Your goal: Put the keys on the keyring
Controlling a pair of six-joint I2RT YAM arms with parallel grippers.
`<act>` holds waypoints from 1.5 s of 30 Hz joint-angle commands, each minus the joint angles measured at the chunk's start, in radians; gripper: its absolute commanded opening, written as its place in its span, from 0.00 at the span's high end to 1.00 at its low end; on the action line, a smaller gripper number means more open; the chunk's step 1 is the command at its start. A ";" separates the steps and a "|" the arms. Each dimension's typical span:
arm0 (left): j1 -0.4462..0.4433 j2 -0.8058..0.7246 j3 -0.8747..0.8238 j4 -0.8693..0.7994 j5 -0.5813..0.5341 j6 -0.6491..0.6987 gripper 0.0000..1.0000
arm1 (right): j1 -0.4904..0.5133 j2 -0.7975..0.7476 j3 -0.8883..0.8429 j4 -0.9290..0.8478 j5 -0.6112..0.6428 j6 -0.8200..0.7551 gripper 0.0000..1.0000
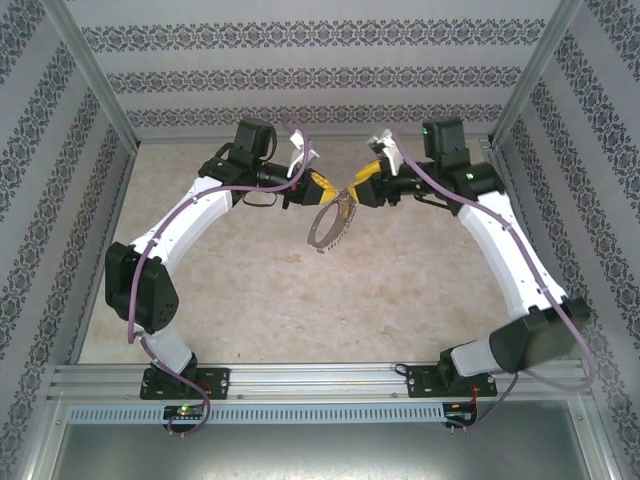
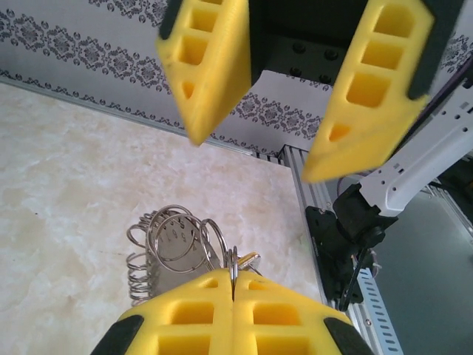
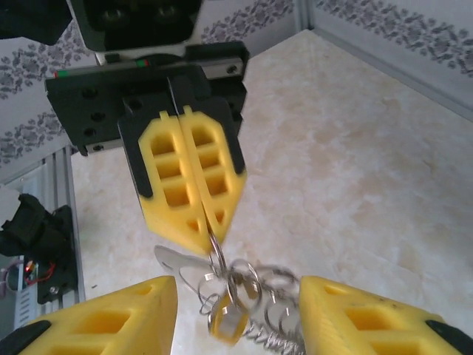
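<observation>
Two yellow-tipped grippers meet face to face at the wide grey metal hoop fringed with a silver wire coil and rings, which hangs tilted between them above the pale marbled tabletop (image 1: 250, 290).

The left gripper (image 1: 322, 190) has its jaws pressed together on the hoop's upper wire. The right gripper (image 1: 362, 185) stands with its jaws apart, one finger to each side of the hoop's ring cluster, holding nothing.

The small key with the yellowish head (image 3: 228, 323) dangles in that cluster, just under the left gripper's (image 3: 207, 240) tips. I cannot tell whether it is already threaded on the wire or merely caught among the silver rings.

My guess is that the threading step is in hand, with the hoop steadied for the other arm. The next move would need the right gripper (image 3: 235, 288) to close on that one small key alone, without snagging its neighbours or tugging the hoop out of the left pinch.

From the right wrist, the yellowish head shows plainly, with a flat silver blade beside it. The left wrist view instead shows the hoop's (image 2: 177, 237) wire loops running into the seam of the left gripper (image 2: 233, 285), and the right gripper (image 2: 259, 148) gaping above them. From overhead the hoop reads whole, like a wreath, and the key's head shows as a small yellow patch.
</observation>
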 commanded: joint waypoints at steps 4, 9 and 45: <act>-0.007 -0.077 -0.029 0.146 -0.025 -0.066 1.00 | -0.026 -0.138 -0.294 0.457 -0.108 0.249 0.55; -0.007 -0.081 -0.030 0.163 -0.027 -0.082 1.00 | -0.023 -0.159 -0.401 0.629 -0.100 0.351 0.54; -0.006 -0.113 -0.060 0.231 -0.062 -0.116 1.00 | 0.057 -0.064 -0.457 0.725 -0.147 0.429 1.00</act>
